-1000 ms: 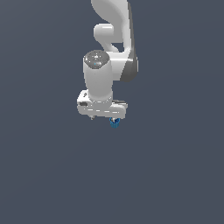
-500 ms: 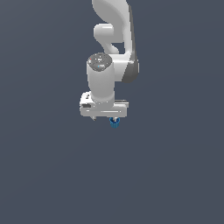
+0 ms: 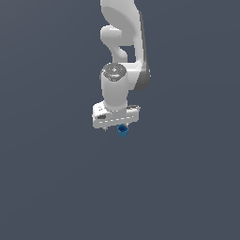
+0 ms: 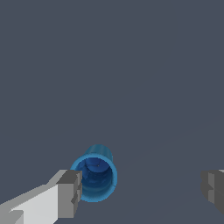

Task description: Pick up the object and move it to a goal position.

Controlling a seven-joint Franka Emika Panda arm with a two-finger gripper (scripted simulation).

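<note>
Gripper point(image 4: 142, 190) fingers stand wide apart, gripping nothing; the blue cup-like piece point(image 4: 95, 176) stands upright just beside one finger point(image 4: 70, 192), open mouth toward the wrist camera. No table edges show on the plain grey surface point(image 3: 187, 187). Judged step: aligning for the grasp. Next, centre the fingers over the piece, descend, then close.

The exterior view stands well back and looks down from high up at the arm point(image 3: 123, 61) over a plain grey floor point(image 3: 47, 187). The wrist view looks straight down from close. Both share the object point(image 3: 123, 131) point(image 4: 95, 176), at 7 o'clock of the wrist picture.
</note>
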